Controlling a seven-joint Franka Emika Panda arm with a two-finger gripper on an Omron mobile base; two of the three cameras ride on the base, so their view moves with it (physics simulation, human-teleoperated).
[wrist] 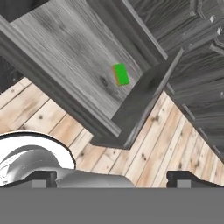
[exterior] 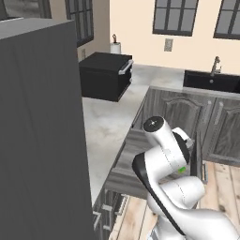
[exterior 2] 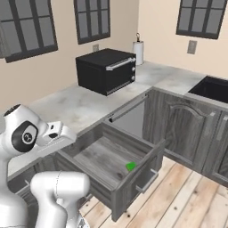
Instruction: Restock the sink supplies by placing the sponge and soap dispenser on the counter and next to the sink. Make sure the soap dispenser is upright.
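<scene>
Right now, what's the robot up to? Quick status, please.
Hand open, holding nothing. Sponge lies in the open drawer. Sink far off. Nothing in the way.

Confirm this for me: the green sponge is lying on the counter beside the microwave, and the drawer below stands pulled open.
Not quite. The sponge is not on the counter; it lies inside the open drawer, near its front corner, as the right base view and hand view show. The drawer does stand pulled open.
</scene>
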